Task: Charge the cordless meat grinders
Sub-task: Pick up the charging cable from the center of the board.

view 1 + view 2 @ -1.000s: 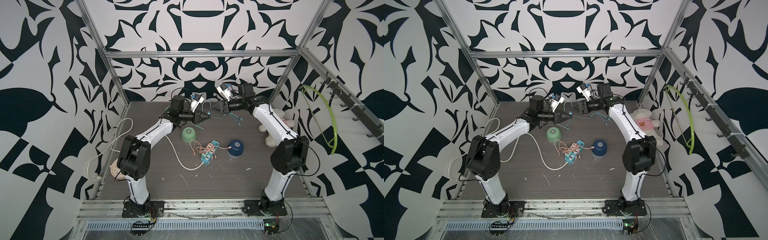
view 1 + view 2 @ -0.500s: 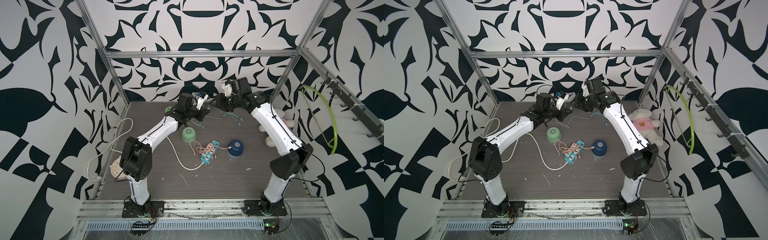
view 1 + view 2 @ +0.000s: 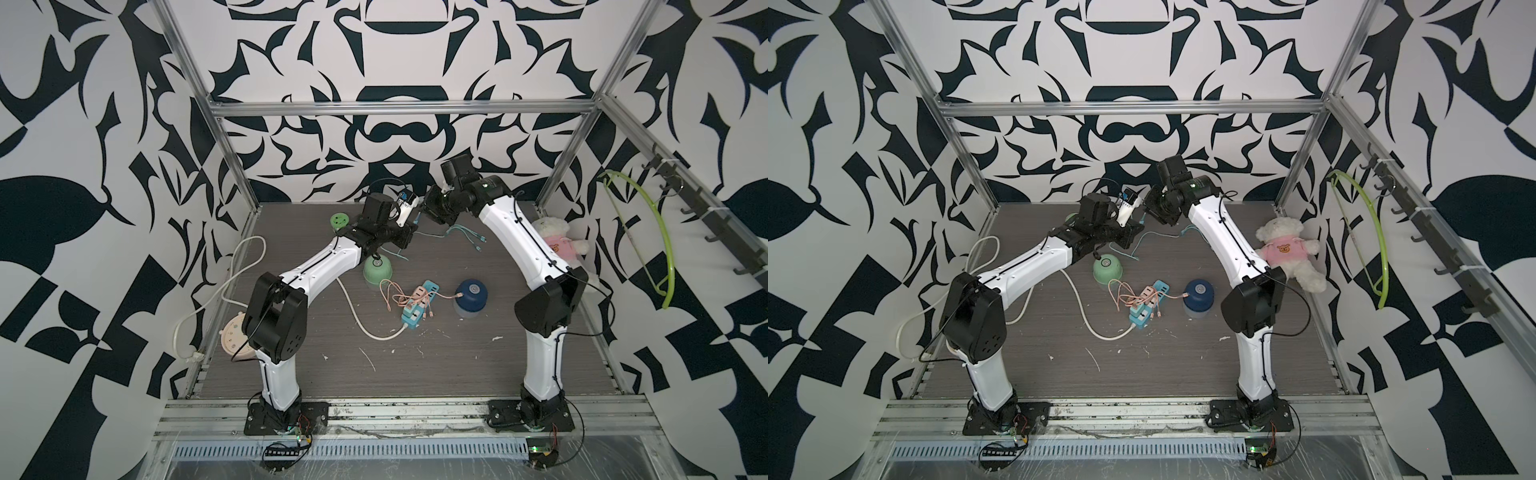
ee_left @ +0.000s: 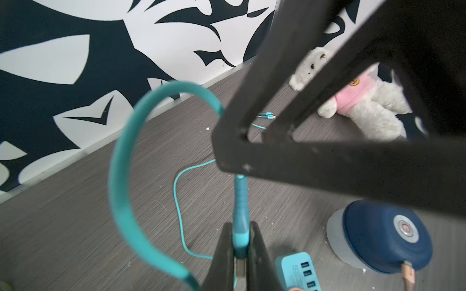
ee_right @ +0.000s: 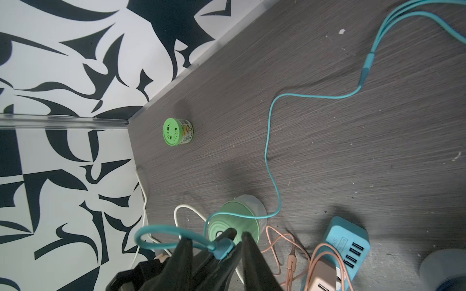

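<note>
At the upper centre of both top views, above the back of the tabletop [image 3: 415, 365], the left gripper [image 4: 240, 226] and the right gripper [image 5: 238, 234] meet tip to tip. The left one is clenched on the plug end of a teal cable [image 4: 118, 176]. In the left wrist view the cable rises from that grip, passes behind the other gripper's dark finger and comes round in a wide loop at left of the frame. The right gripper's jaws stand a little apart at the same plug (whether they pinch it, I cannot tell). The rest of the teal cable trails over the tabletop just right of the meeting point.

The green grinder [image 3: 377, 269] stands upright just below the left wrist, a little left of centre in the top views. The blue grinder [image 3: 471, 293] stands right of centre, and a pink cable [image 3: 401, 297] reaches its side from the strip [image 3: 411, 320] lying between the two grinders. A white cord [image 3: 353, 309] runs from the strip toward the left edge. A jar [image 3: 340, 220] stands at the tabletop's upper left, and a bear [image 3: 557, 243] lies by the right wall.
</note>
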Controlling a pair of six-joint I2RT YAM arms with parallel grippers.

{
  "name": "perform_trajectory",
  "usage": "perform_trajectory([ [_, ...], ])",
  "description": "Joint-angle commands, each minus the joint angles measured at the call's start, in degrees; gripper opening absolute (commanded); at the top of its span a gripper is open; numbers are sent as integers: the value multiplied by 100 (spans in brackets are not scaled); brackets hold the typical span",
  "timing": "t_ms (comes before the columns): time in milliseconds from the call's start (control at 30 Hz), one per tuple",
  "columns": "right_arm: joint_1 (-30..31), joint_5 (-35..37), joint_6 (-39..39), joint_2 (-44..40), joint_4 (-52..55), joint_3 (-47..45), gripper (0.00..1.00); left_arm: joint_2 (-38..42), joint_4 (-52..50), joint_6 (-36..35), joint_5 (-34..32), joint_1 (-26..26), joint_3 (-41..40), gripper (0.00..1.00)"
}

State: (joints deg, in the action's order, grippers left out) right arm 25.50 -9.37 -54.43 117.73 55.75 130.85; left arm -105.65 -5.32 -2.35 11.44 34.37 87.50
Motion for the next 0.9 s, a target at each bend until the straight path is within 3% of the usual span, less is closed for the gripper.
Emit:
perform_trajectory([
  [0,56,217,-249,88,551,629,29,185,67,-246,-191,85,-54,0],
  [167,78,150,-447,169,608,626,24,176,56,-369,-441,139,-23,0],
  [433,83,95,-635,280,711,636,3,181,49,-616,-760,245,12,0],
  [700,87,-187,-742,459,702,766,19,186,66,-964,-1025,385,-1,0],
  [867,87,-267,-835,482,680,711,16,198,157,-1100,-1163,454,-23,0],
])
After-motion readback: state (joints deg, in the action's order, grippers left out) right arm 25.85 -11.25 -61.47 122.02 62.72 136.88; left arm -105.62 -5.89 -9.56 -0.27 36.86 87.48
